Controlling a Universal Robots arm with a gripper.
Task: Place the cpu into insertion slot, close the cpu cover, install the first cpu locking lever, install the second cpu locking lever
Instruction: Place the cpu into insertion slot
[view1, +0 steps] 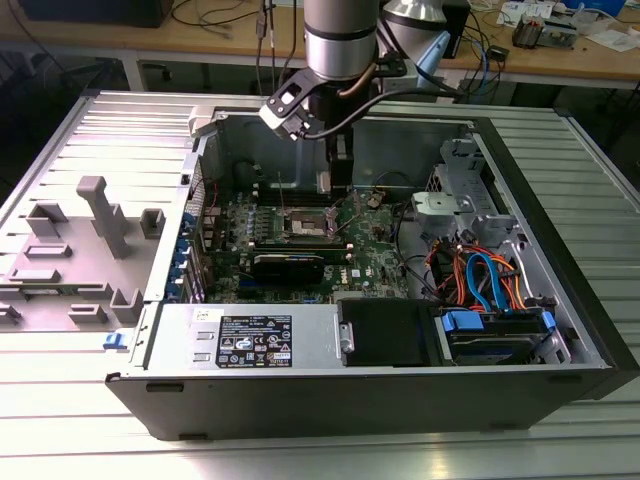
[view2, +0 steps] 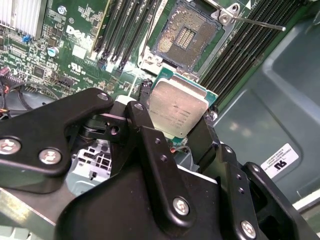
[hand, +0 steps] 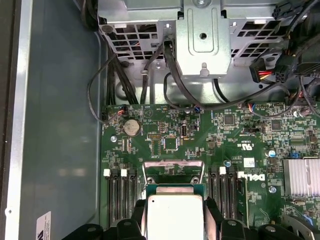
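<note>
The end effector (view2: 175, 114) grips the cpu (view2: 181, 102) near the slot (view2: 187, 37). It may be skewed; landing askew could damage the slot.

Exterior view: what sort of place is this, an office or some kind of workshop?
Probably a robotics or electronics lab: an opened computer case sits on a ribbed metal table, a robot arm reaches into it holding the cpu, and cable-strewn wooden benches stand behind.

The small square silver-topped cpu (hand: 175, 217) runs off the edge in the first wrist view, black jaws covering its sides. The dark-centred square insertion slot (view2: 187, 37) is likewise cropped in the second wrist view.
</note>
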